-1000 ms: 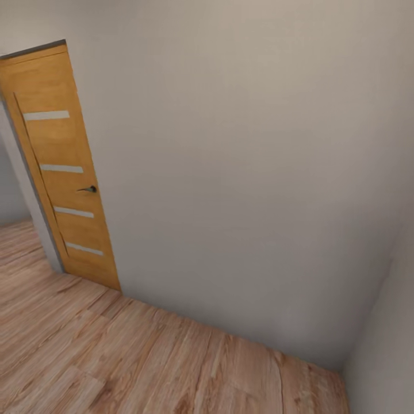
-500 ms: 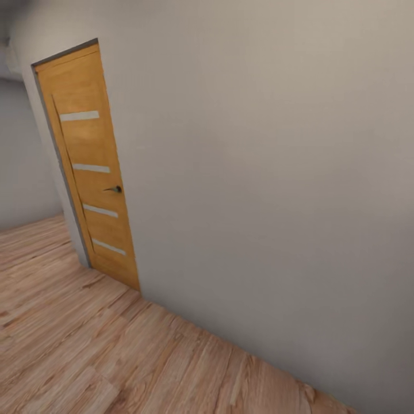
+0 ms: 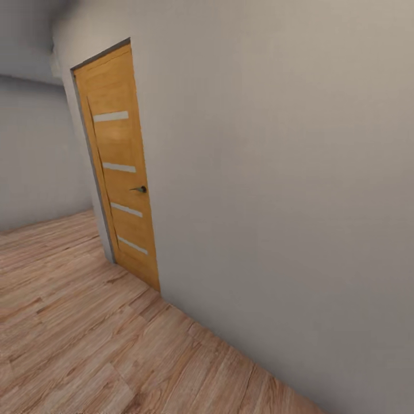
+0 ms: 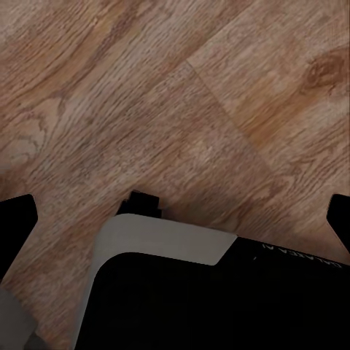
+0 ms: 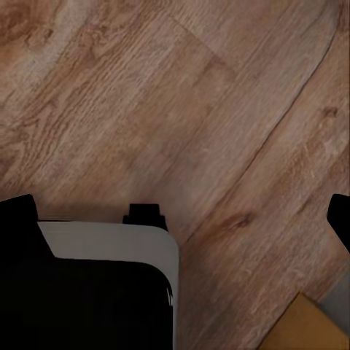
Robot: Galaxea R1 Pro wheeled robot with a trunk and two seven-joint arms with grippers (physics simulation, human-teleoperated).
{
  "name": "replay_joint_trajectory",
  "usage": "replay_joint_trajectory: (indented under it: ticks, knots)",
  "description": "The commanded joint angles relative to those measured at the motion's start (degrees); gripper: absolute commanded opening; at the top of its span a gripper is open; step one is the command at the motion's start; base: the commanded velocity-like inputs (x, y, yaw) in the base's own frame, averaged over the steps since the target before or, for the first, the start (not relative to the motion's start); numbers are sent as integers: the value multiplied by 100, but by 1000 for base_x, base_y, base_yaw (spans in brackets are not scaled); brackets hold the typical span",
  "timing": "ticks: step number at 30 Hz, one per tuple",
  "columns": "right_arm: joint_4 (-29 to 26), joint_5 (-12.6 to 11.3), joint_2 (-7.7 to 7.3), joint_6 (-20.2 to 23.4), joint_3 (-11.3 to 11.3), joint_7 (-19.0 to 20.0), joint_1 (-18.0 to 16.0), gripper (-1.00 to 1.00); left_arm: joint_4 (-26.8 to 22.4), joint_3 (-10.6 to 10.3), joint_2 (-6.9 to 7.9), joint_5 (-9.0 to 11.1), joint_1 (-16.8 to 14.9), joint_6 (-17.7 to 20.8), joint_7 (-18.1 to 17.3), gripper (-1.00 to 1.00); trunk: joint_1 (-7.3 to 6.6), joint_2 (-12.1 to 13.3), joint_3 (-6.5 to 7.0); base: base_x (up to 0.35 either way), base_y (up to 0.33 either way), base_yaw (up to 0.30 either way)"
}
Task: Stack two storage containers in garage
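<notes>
Two sets of fingers, left (image 4: 175, 219) and right (image 5: 175, 219), spread wide above the light wood plank flooring (image 3: 86, 333), holding nothing. A closed wooden door (image 3: 121, 172) stands upright in a pale wall (image 3: 276, 172).

Home interior: wood-plank floor (image 3: 86, 339), pale wall (image 3: 276, 190), wooden door (image 3: 121, 178) (glazed slits).

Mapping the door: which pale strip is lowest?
The fourth strip, below the handle and nearest the wood floor; the other three sit higher on the door.
</notes>
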Motion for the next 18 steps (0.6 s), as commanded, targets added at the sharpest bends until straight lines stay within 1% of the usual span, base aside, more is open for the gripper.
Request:
replay_joint_trajectory:
  ticks: [1, 7, 12, 18]
  knots:
    - [17, -19, 1, -29, 47, -13, -7, 100, 7, 44, -1, -4, -5, -18, 6, 100, 0, -4, -7, 15, 0, 269]
    - [17, -23, 1, -25, 45, -15, -7, 100, 5, 41, -1, -16, -5, -21, 6, 100, 0, -4, -7, 4, 0, 269]
    - [17, -66, -1, -24, 34, -16, -7, 100, -28, 14, 18, -81, -5, -25, 6, 100, 0, -4, -7, 0, 0, 269]
    - [17, -57, -7, -26, 35, -18, -7, 100, -40, 8, 15, -83, -5, -25, 6, 100, 0, -4, -7, 0, 0, 269]
